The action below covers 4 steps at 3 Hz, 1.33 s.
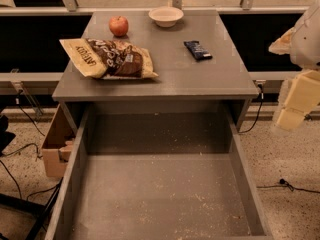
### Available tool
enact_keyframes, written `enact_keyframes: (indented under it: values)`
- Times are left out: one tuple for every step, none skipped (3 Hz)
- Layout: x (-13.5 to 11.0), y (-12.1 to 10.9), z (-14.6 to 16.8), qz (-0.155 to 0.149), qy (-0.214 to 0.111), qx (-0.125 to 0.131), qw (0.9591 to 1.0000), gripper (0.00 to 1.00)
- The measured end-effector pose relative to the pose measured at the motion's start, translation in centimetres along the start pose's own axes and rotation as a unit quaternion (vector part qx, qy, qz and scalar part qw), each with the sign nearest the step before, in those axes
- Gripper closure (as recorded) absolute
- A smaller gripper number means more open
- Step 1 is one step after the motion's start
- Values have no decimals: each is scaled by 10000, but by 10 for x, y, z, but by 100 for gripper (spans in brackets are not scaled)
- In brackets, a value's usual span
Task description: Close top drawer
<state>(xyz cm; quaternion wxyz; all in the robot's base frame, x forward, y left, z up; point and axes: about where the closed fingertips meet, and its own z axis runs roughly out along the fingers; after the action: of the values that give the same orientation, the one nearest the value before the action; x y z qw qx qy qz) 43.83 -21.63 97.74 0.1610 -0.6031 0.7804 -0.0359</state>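
Note:
The top drawer (160, 204) is pulled far out from under the grey cabinet top (165, 79). It is wide and deep, and its grey floor is speckled with pale crumbs. Its front panel and handle are below the frame and out of view. My gripper (292, 111) hangs at the right edge of the view, to the right of the cabinet and above the floor, apart from the drawer's right wall (247, 184). It touches nothing.
On the cabinet top lie a chip bag (107, 58), a red apple (119, 25), a white bowl (166, 16) and a dark snack bar (198, 50). A cardboard box (56, 144) stands on the floor to the left. Cables (285, 184) lie on the floor.

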Motion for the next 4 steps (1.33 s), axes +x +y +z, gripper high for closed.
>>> enact_keyframes:
  values:
    - [0, -1, -1, 17, 17, 41, 10000, 0]
    - [13, 17, 15, 189, -60, -2, 9998, 0]
    - [35, 56, 36, 535, -221, 152, 9982, 0]
    - [58, 104, 59, 931, -355, 231, 9948, 14]
